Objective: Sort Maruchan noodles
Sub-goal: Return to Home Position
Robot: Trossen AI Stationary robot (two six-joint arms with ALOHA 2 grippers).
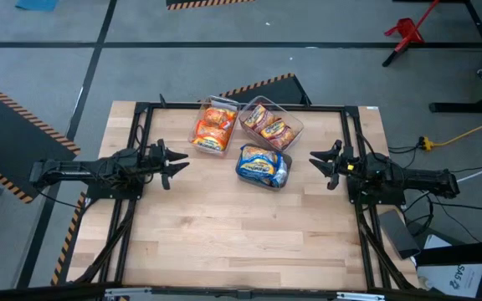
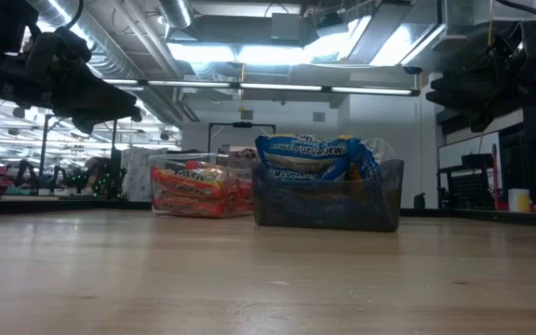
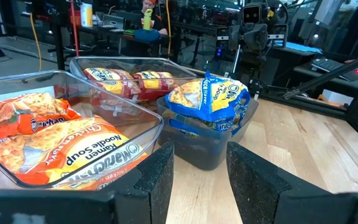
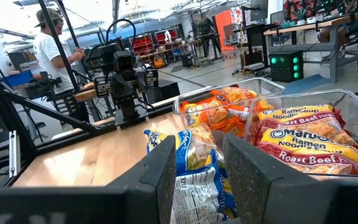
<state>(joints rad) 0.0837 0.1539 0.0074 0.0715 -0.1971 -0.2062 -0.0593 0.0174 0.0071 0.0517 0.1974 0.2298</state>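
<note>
Above the table [image 1: 241, 242] my left gripper [image 1: 176, 163] and right gripper [image 1: 318, 163] gape empty; bumping could spill heaped blue noodles [image 1: 262, 165].

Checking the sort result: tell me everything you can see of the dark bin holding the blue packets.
The dark bin is a small translucent smoky plastic tub, upright on the wooden table, next to two clear bins. Blue-and-white noodle packets fill it, bulging above its rim.
</note>
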